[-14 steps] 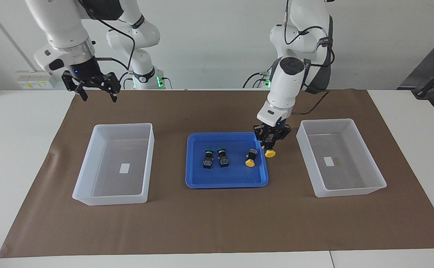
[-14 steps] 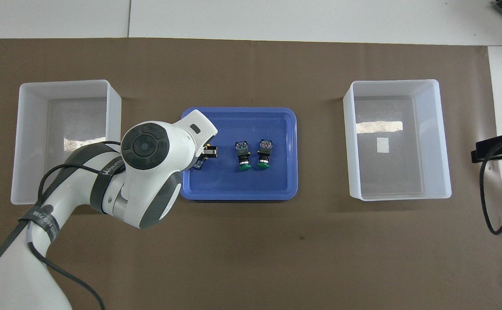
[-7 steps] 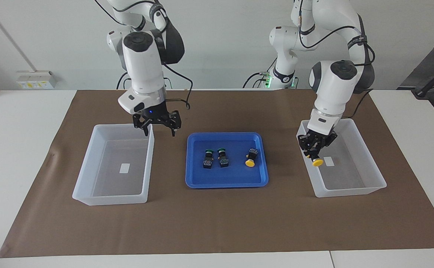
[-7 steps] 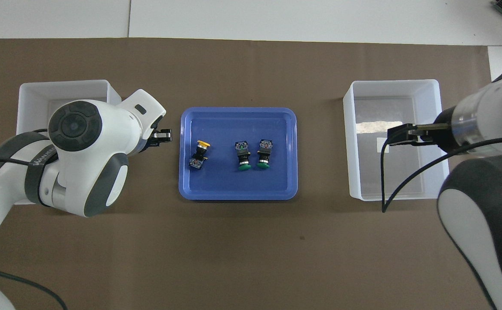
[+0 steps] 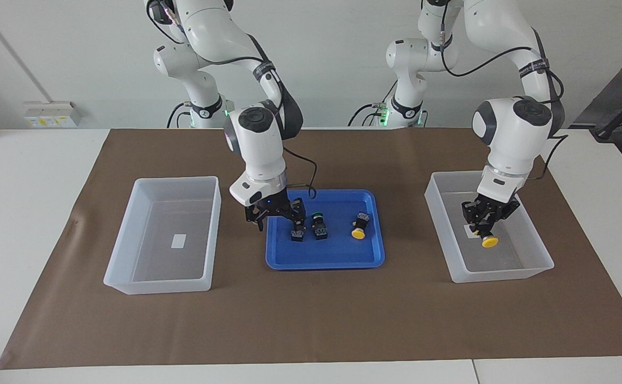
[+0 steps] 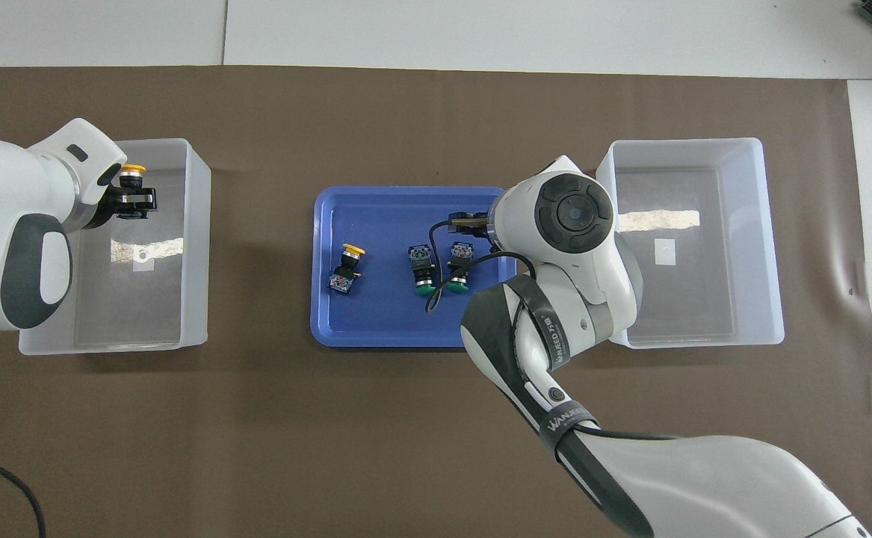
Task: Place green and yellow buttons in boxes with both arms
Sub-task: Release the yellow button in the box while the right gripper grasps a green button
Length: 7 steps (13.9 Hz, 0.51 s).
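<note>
We can make out only one piece of lettering: on the dark band of the right arm [image 6: 548, 336], just nearer the robots than the blue tray [image 6: 331, 329], white capitals that seem to read "WANEED", printed twice along the arm in the overhead view, though we cannot be sure of every letter. The small white labels inside the two boxes [image 6: 768, 239] beside that tray show us no writing we can read. The markings on the band of the left arm [image 5: 535, 66] are too small for us to read.
</note>
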Available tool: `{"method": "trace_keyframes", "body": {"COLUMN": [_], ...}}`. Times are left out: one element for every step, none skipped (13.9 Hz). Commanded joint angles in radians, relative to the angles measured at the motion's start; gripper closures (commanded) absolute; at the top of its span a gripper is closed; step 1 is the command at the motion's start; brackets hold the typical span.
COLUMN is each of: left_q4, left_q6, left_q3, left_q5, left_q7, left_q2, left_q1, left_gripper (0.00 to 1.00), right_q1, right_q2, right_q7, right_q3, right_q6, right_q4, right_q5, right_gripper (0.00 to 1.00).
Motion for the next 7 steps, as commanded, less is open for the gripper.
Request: {"method": "trace_keyframes", "body": {"left_q4": [0.009,0.009,0.009,0.012,0.015,0.017,0.017], "left_q6": [0.063,0.092,0.130,0.170,0.196,0.215,0.232], "left_q3": [-0.011,-0.010,-0.011,-0.011,-0.010,-0.010,-0.010], "left_q5": [0.012,0.011,0.012,0.012,0.012,0.012,0.012], "left_q7": [0.062,0.075,0.078,0.079,0.079,0.079,0.079], "left_q2": [0.044,0.069,0.093,0.121,0.144,0.159,0.172], "left_q1": [0.047,0.048,0.063,0.071,0.073,0.074,0.074], "left_gripper": [1.00,1.00,1.00,1.00,1.00,1.00,1.00], "right_q1": [0.024,0.045,0.053,0.053,0.051,0.053,0.054], "right_q2": [0.022,0.034,0.042,0.043,0.045,0.054,0.068], "right_q7": [0.006,0.006,0.006,0.003,-0.009,-0.016,-0.014], "right_q3": [-0.004,-0.004,-0.004,-0.004,-0.004,-0.004,-0.004], "right_q6": [0.032,0.048,0.068,0.071,0.075,0.097,0.123], "right_q4": [-0.012,-0.025,-0.035,-0.043,-0.057,-0.063,-0.071], "right_q5": [0.018,0.018,0.018,0.016,0.016,0.016,0.016], "right_gripper": [0.00,0.00,0.00,0.00,0.00,0.00,0.00]}}
